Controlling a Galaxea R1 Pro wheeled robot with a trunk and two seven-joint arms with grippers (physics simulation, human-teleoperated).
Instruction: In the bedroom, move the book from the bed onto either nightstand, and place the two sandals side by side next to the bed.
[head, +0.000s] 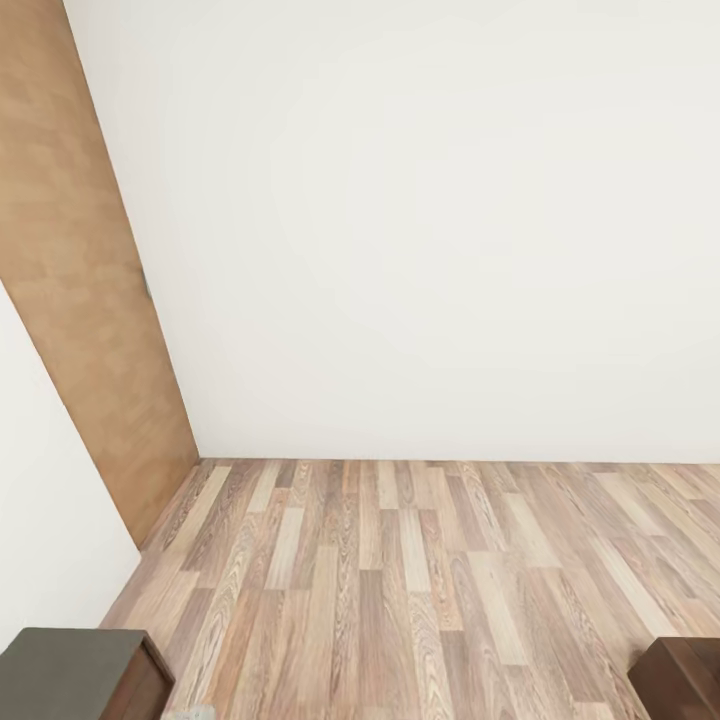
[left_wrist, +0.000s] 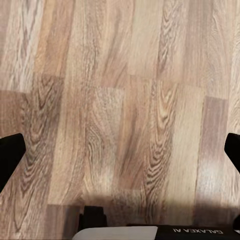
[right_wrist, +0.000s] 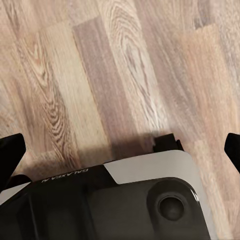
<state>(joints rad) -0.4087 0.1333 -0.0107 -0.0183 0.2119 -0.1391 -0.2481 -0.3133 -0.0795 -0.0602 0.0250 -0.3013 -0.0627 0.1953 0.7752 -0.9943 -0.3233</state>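
Bedroom wall (head: 430, 220), plain white, meets a wood-plank floor (head: 400, 580) that runs wide and bare toward the corner, its planks running away from the robot. A brown door panel (head: 80, 300) leans along the left edge. Low in the head view sit a grey-topped brown cabinet (head: 80, 675) at left and a dark brown nightstand (head: 685, 680) corner at right, well apart. Left gripper (left_wrist: 120, 155) and right gripper (right_wrist: 120, 150) hang above floor, fingers spread wide, holding nothing.

Two cabinets are showing: one grey-topped cabinet (head: 70, 660) and one dark brown cabinet (head: 685, 680); one door (head: 85, 300) is standing.
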